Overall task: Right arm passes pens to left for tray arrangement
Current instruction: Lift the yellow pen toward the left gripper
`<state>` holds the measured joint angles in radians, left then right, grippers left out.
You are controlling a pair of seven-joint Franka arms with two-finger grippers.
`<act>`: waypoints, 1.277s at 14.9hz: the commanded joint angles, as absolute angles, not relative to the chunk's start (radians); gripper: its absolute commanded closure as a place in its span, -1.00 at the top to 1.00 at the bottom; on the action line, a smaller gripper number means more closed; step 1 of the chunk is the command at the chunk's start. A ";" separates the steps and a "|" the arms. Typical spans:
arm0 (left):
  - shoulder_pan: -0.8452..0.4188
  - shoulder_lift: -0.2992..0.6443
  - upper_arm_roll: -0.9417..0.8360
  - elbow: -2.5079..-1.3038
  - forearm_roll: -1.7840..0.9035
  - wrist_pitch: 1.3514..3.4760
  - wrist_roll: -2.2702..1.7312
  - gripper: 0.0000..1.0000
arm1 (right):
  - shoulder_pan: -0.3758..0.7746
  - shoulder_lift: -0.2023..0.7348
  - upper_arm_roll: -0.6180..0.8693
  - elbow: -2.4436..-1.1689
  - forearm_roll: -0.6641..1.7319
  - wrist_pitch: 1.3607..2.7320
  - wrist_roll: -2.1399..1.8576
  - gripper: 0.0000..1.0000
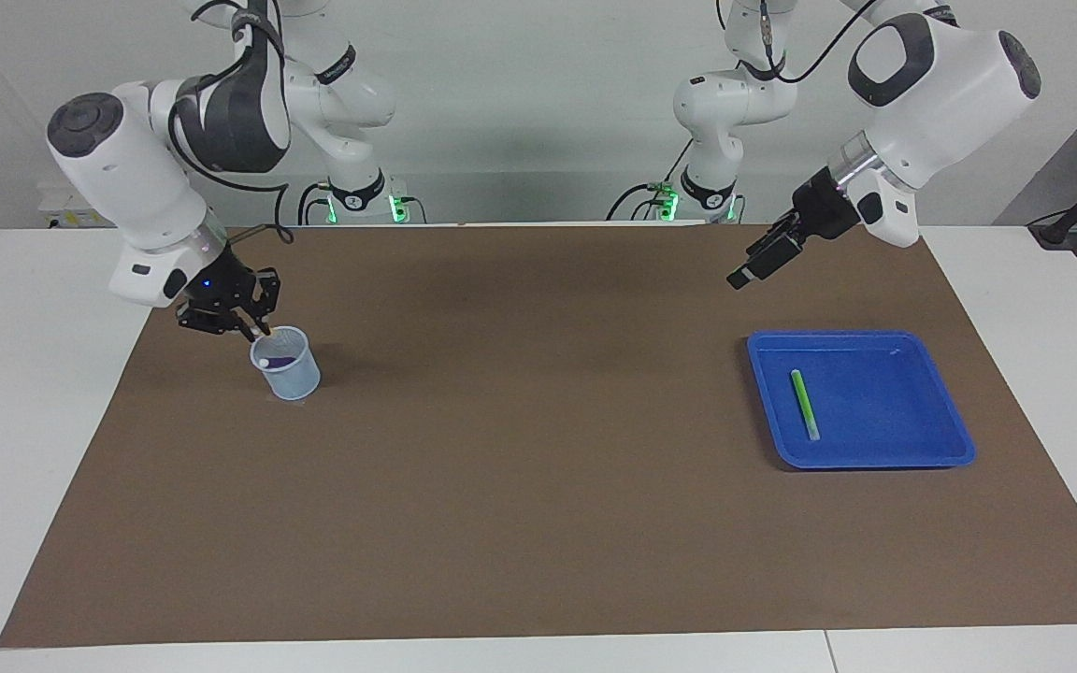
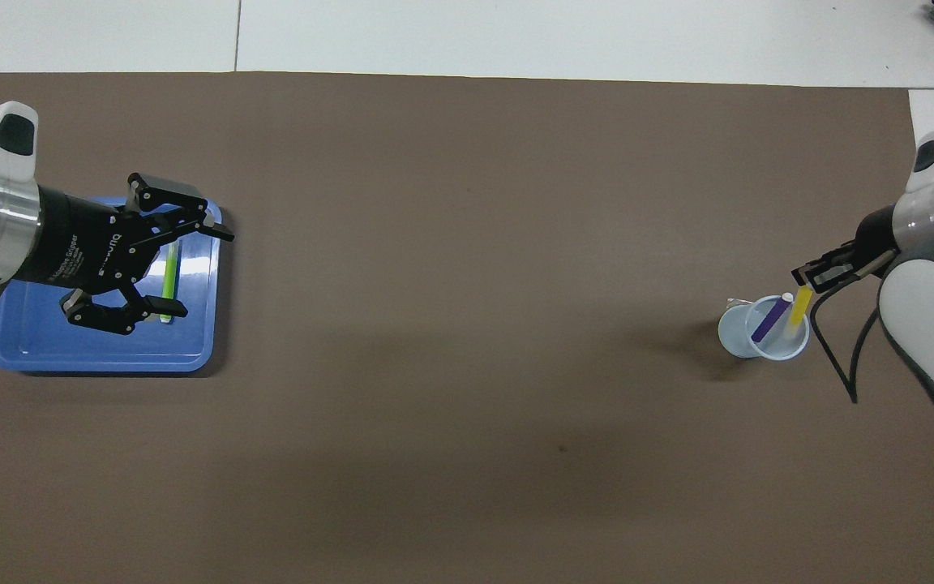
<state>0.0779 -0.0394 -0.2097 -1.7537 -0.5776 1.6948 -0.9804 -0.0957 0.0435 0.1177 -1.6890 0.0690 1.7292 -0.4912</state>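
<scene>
Right claw of mine is pinched on the pale top of the yellow pen, whose lower end stands in the cup toward my right arm's end of the counter. It should be light, stiff and smooth, so a firm grip near the top and a straight lift ought to keep it from slipping or tipping the cup. A purple pen leans beside it. My left claw, fingers spread wide and holding nothing, hangs near the tray, where the green pen lies flat.
</scene>
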 commanded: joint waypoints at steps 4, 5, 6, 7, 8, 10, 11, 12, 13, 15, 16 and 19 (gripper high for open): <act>0.057 -0.072 -0.202 -1.790 -0.621 1.704 -1.106 1.00 | -0.045 0.008 0.212 -1.664 0.236 1.733 -0.117 -1.00; 0.057 -0.074 -0.202 -1.790 -0.623 1.704 -1.112 1.00 | -0.041 0.006 0.228 -1.673 0.291 1.771 -0.044 -1.00; 0.057 -0.072 -0.202 -1.793 -0.623 1.706 -1.147 1.00 | -0.043 0.006 0.260 -1.681 0.326 1.820 0.030 -1.00; 0.057 -0.072 -0.202 -1.793 -0.629 1.715 -1.205 1.00 | -0.043 0.005 0.296 -1.693 0.337 1.860 0.090 -1.00; 0.055 -0.072 -0.202 -1.795 -0.629 1.729 -1.269 1.00 | -0.043 0.003 0.328 -1.706 0.350 1.894 0.151 -1.00; 0.052 -0.072 -0.202 -1.795 -0.629 1.749 -1.389 1.00 | -0.041 -0.027 0.377 -1.774 0.431 2.000 0.286 -1.00; 0.043 -0.072 -0.202 -1.795 -0.629 1.756 -1.443 1.00 | -0.041 -0.052 0.400 -1.823 0.481 2.070 0.338 -1.00; 0.038 -0.072 -0.202 -1.796 -0.629 1.775 -1.503 1.00 | -0.041 -0.066 0.425 -1.860 0.515 2.129 0.383 -1.00; 0.028 -0.072 -0.202 -1.796 -0.629 1.792 -1.538 1.00 | -0.041 -0.075 0.449 -1.883 0.541 2.172 0.429 -1.00; -0.020 -0.074 -0.201 -1.815 -0.629 1.831 -1.575 1.00 | -0.034 -0.078 0.486 -1.901 0.586 2.248 0.517 -1.00; -0.038 -0.078 -0.201 -1.825 -0.629 1.848 -1.594 1.00 | 0.001 -0.077 0.488 -1.911 0.597 2.284 0.552 -1.00; -0.096 -0.094 -0.202 -1.868 -0.629 1.932 -1.682 1.00 | 0.083 -0.078 0.488 -1.957 0.649 2.428 0.620 -1.00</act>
